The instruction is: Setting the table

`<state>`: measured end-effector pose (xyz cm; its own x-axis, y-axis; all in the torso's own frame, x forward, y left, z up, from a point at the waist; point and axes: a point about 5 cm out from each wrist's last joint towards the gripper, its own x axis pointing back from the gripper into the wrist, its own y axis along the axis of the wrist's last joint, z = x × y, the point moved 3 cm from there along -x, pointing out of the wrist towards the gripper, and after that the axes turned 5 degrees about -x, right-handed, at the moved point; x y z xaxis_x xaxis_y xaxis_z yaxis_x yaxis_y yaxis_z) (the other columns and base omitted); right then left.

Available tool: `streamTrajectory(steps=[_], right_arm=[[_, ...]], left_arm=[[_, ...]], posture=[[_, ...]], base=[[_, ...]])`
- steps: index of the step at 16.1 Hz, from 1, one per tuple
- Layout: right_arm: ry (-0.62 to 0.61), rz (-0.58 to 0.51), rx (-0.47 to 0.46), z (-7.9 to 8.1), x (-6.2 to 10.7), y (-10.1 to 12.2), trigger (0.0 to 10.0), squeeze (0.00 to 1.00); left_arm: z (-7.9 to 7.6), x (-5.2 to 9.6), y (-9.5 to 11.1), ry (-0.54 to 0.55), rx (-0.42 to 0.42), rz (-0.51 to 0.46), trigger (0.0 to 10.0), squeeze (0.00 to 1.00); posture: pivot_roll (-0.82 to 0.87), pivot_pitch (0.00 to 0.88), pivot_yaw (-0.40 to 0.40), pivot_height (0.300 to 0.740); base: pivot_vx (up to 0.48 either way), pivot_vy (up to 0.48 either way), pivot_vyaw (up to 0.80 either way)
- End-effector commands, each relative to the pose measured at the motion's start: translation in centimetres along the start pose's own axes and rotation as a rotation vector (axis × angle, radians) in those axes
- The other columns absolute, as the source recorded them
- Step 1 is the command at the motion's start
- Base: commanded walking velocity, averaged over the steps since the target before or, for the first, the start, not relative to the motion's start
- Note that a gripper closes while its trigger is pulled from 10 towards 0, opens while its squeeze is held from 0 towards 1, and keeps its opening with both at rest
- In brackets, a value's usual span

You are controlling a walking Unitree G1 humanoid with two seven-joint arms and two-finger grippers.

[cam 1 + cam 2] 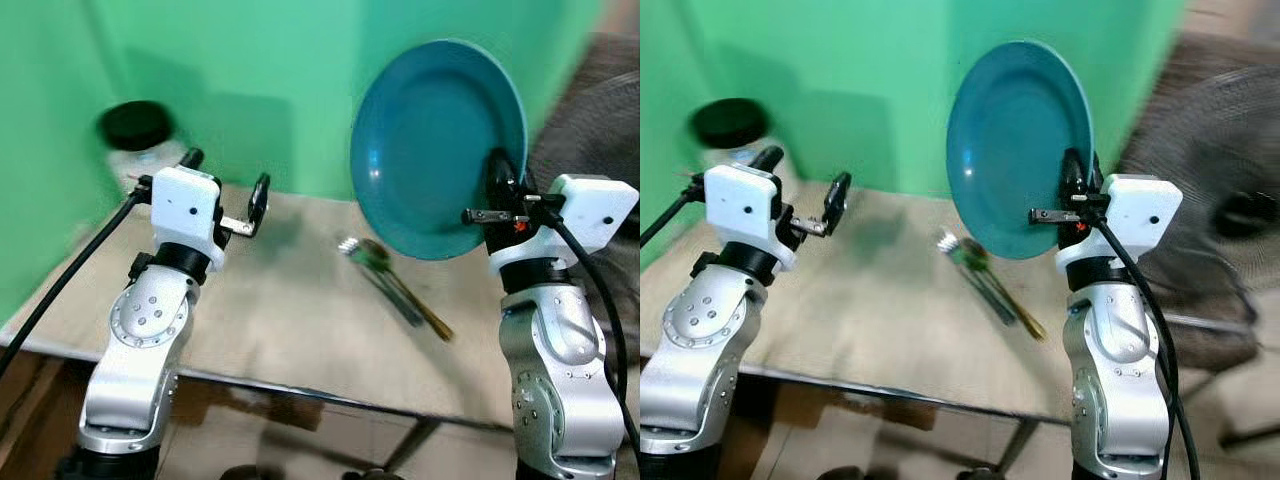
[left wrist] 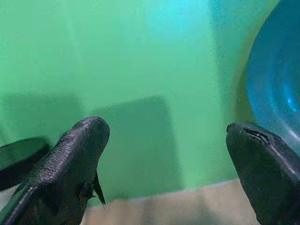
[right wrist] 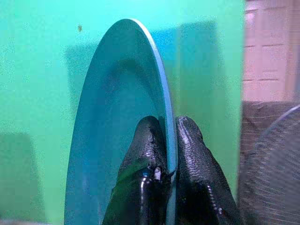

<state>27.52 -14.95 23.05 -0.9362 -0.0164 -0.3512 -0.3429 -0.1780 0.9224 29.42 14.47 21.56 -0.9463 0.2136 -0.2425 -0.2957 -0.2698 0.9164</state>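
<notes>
A teal plate (image 1: 430, 140) stands nearly upright in the air above the right side of the table, held by its rim. My right gripper (image 1: 503, 178) is shut on that rim, one finger on each face (image 3: 150, 145). Below the plate a fork and a spoon (image 1: 392, 280) lie side by side on the beige tabletop (image 1: 280, 320). My left gripper (image 1: 225, 190) hovers open over the table's left part, with nothing between its fingers (image 2: 79, 154).
A clear jar with a black lid (image 1: 140, 140) stands at the table's back left corner. Green walls (image 1: 250, 80) close in the table behind and on the left. A fan (image 1: 1210, 180) stands to the right of the table.
</notes>
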Motion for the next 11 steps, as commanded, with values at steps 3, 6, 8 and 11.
streamTrajectory(steps=[3, 6, 8, 11], right_arm=[[0.023, -0.043, -0.049, 0.6, 0.1, 1.1, 10.0, 0.0], [0.042, -0.09, -0.013, 0.9, -0.2, 1.9, 10.0, 0.0], [0.026, -0.143, 0.038, 0.9, -0.4, 2.7, 10.0, 0.0], [0.029, -0.138, 0.03, 1.0, -0.7, 3.1, 10.0, 0.0]], left_arm=[[1.0, 0.1, 0.6, 0.075, -0.034, -0.029, 10.0, 0.0], [2.0, 0.3, 0.5, 0.057, -0.091, 0.0, 10.0, 0.0], [2.7, 0.4, 0.6, 0.057, -0.082, 0.002, 10.0, 0.0], [3.2, 0.4, 0.6, 0.087, -0.085, 0.01, 10.0, 0.0]], posture=[[0.16, 0.0, -0.008, 0.74], [0.17, 0.0, -0.015, 0.74], [0.17, 0.0, -0.017, 0.74], [0.17, 0.0, -0.022, 0.74]], base=[[0.0, 0.0, -0.8], [0.0, 0.0, -0.8], [0.0, 0.0, -0.8], [0.0, 0.0, -0.8]])
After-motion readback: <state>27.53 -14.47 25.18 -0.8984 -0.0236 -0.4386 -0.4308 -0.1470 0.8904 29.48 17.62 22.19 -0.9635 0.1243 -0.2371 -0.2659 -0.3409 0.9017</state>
